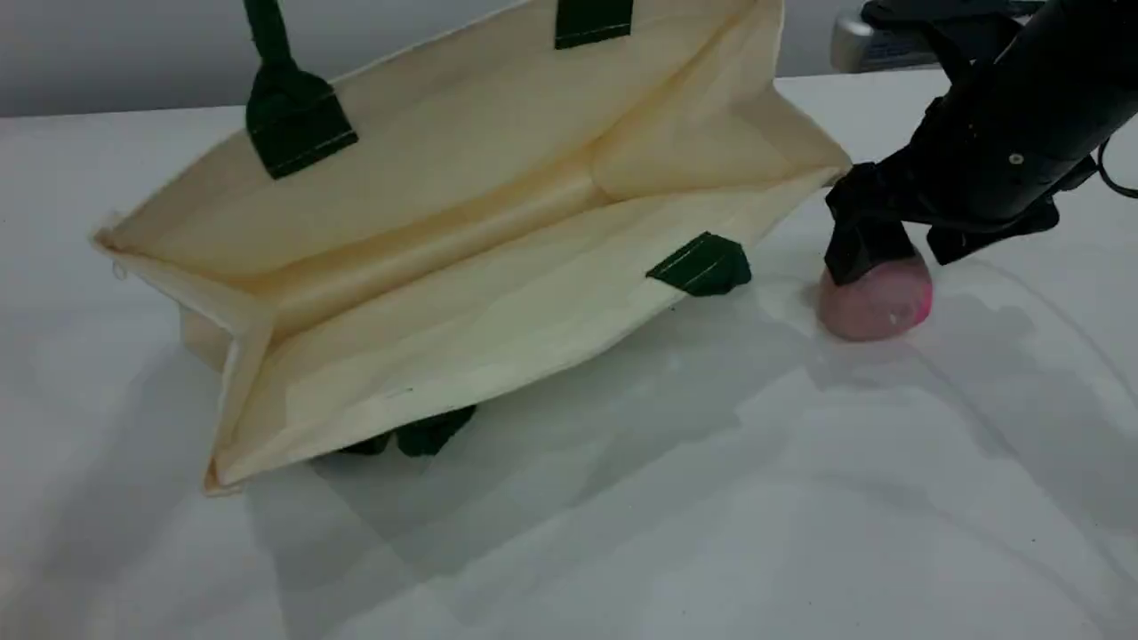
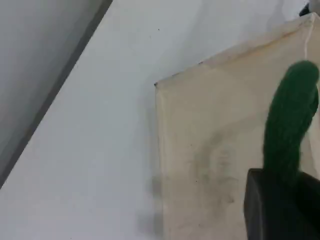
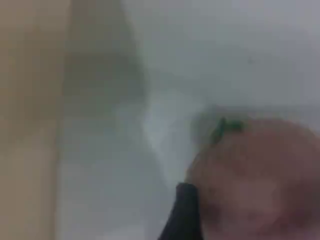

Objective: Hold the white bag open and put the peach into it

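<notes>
The white bag (image 1: pixel 498 293) lies tipped on the table with its mouth wide open toward the camera. Its upper green rope handle (image 1: pixel 267 36) rises out of the top of the scene view. In the left wrist view my left gripper (image 2: pixel 285 200) is shut on that green handle (image 2: pixel 290 115), above the bag's smudged side (image 2: pixel 210 150). The pink peach (image 1: pixel 876 307) rests on the table just right of the bag's mouth. My right gripper (image 1: pixel 896 258) stands open over it, one finger on each side. The peach (image 3: pixel 260 175) fills the lower right of the right wrist view beside one fingertip (image 3: pixel 185 215).
The bag's lower green handle (image 1: pixel 418 436) is tucked under its front edge, and a green tab (image 1: pixel 702 264) sits on the lower lip. The silver-grey object (image 1: pixel 880 40) at the back right is the camera on the right arm. White table (image 1: pixel 622 533) spreads in front.
</notes>
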Robot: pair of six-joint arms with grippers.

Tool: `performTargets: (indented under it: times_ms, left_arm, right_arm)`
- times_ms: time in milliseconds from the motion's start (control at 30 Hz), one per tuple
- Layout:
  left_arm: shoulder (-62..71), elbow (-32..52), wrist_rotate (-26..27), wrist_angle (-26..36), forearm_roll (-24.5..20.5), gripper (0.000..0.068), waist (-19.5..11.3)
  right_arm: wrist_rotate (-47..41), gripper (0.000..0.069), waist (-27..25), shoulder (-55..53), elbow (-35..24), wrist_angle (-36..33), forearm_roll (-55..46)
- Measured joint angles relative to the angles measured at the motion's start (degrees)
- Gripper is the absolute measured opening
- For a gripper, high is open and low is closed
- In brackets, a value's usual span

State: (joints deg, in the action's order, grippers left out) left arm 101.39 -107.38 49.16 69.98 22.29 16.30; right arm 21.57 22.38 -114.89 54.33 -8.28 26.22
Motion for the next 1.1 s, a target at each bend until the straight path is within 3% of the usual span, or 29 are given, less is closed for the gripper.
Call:
performTargets:
  times_ms: [500, 600, 800, 1100]
  left_arm:
    - [0.0, -0.05, 0.06, 0.0, 0.0, 0.0094, 0.0]
    - [0.0, -0.05, 0.06, 0.0, 0.0, 0.0094, 0.0]
    - [0.0, -0.05, -0.12, 0.0, 0.0, 0.0094, 0.0]
    - [0.0, -0.05, -0.12, 0.0, 0.0, 0.0094, 0.0]
  right_arm:
    - [0.0, 0.057, 0.0, -4.2, 2.75, -1.02, 2.46]
    - [0.0, 0.0512, 0.0, -4.2, 2.74, -0.82, 2.46]
    - [0.0, 0.0315, -0.06, -4.2, 2.74, -0.75, 2.34]
    - [0.0, 0.031, -0.19, -3.39, 2.74, -2.31, 0.95]
